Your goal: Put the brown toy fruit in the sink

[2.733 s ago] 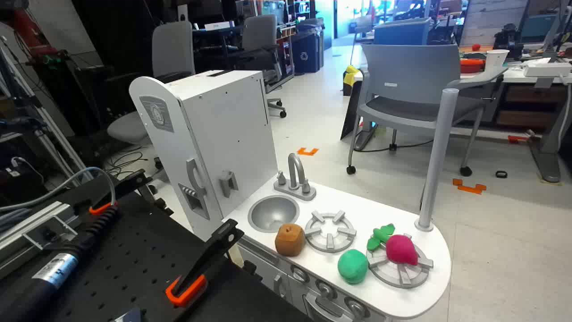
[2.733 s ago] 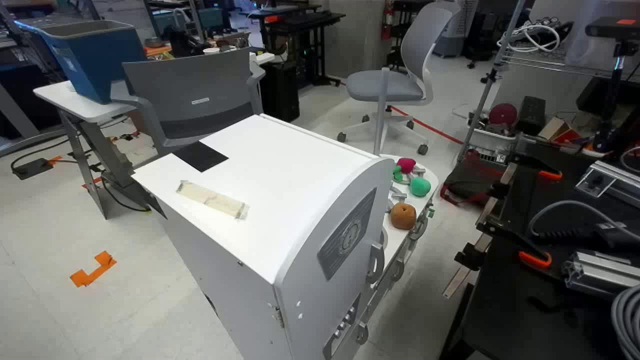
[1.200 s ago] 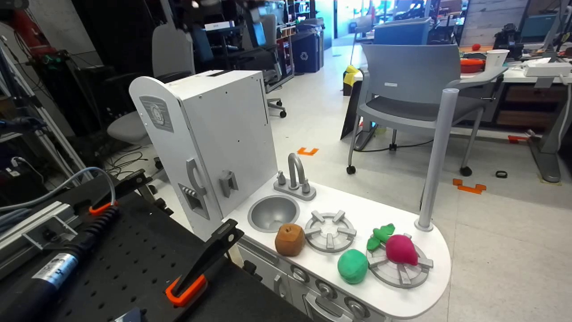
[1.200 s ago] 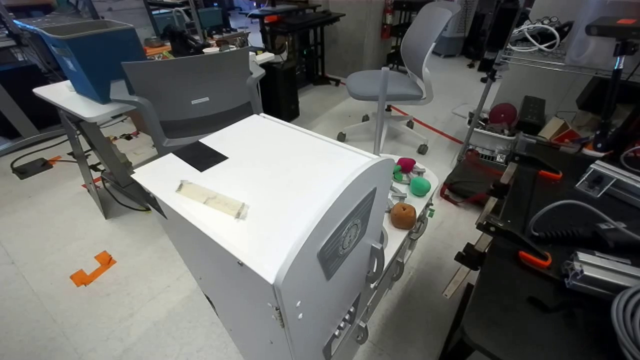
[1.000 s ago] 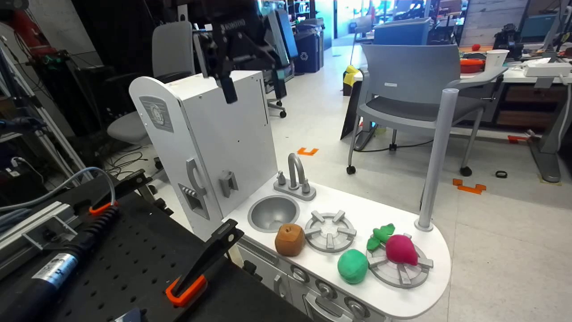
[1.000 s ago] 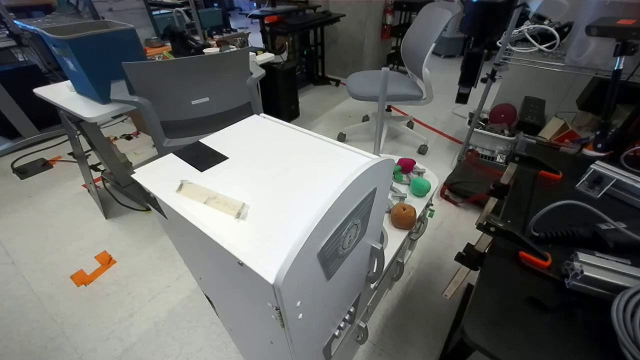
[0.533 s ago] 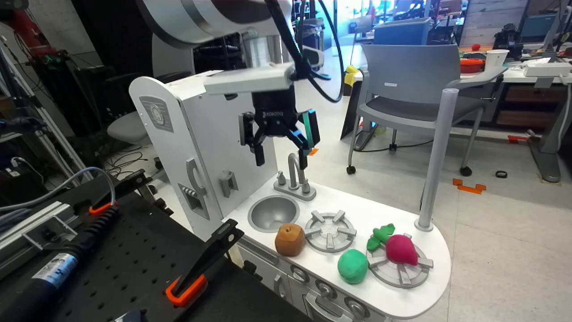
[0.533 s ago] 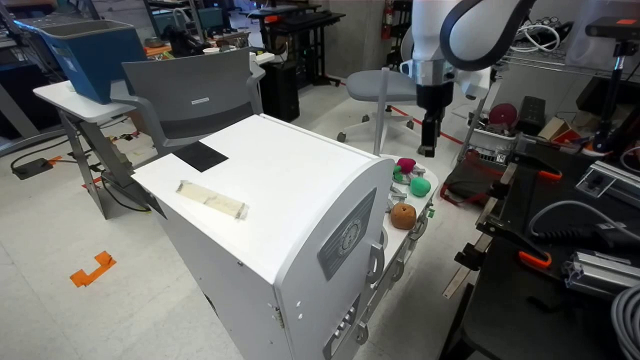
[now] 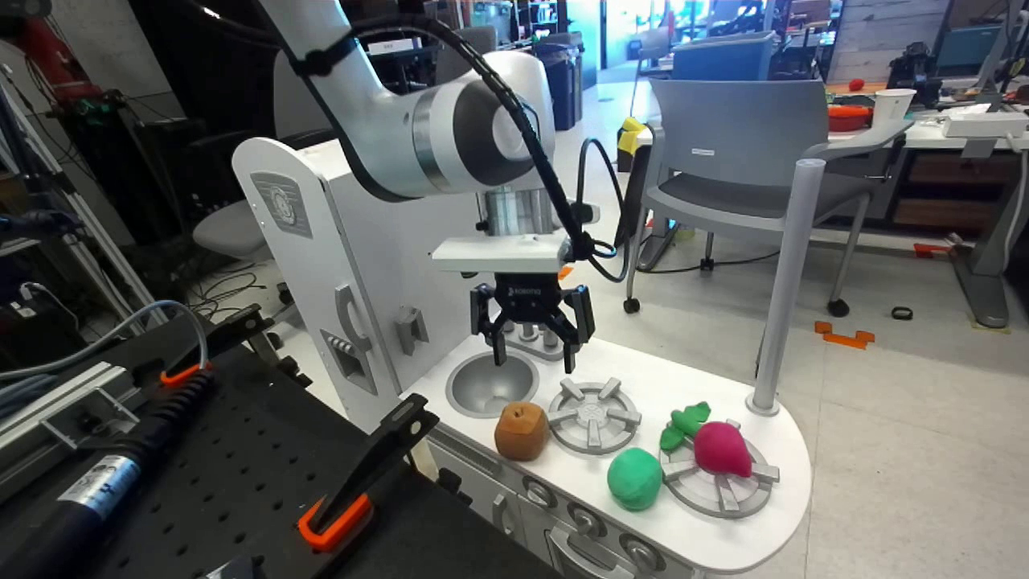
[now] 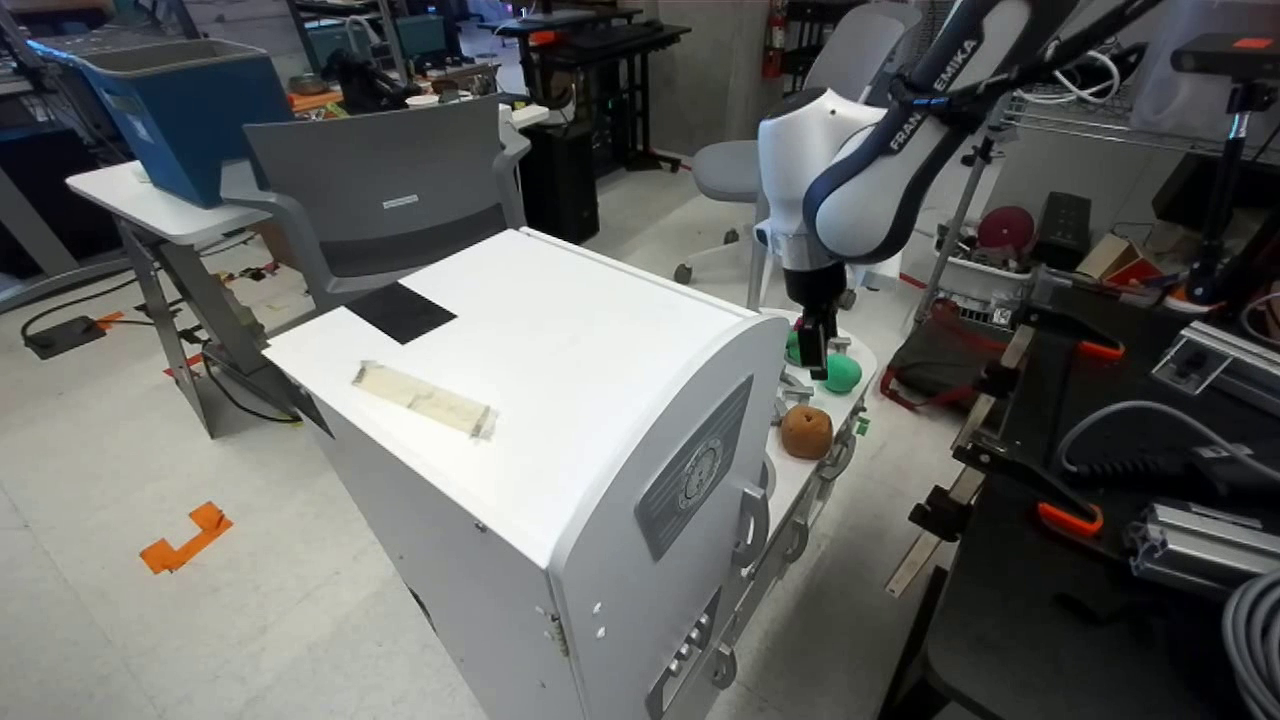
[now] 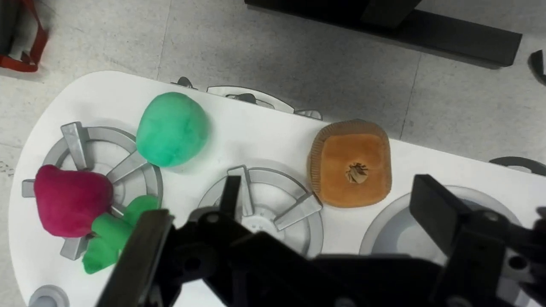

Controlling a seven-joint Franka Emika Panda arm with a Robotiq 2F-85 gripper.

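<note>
Mid-frame in an exterior view, gripper (image 9: 534,363) hangs pointing down over the counter (image 9: 691,382), fingers (image 9: 569,355) spread wide, partly hiding the faucet (image 9: 530,347). Franka arm (image 9: 378,129) fills upper center. Brown toy fruit (image 9: 522,433) sits on the counter, lower center, near the front edge, between sink (image 9: 486,386) and sink-side burner (image 9: 594,426). Wrist view has it right of center, sink at right, partly behind the fingers. Green ball (image 9: 635,479) lower right, beside far burner (image 9: 723,498); pink-red toy fruit with green leaves (image 9: 722,449) rests on that burner.
</note>
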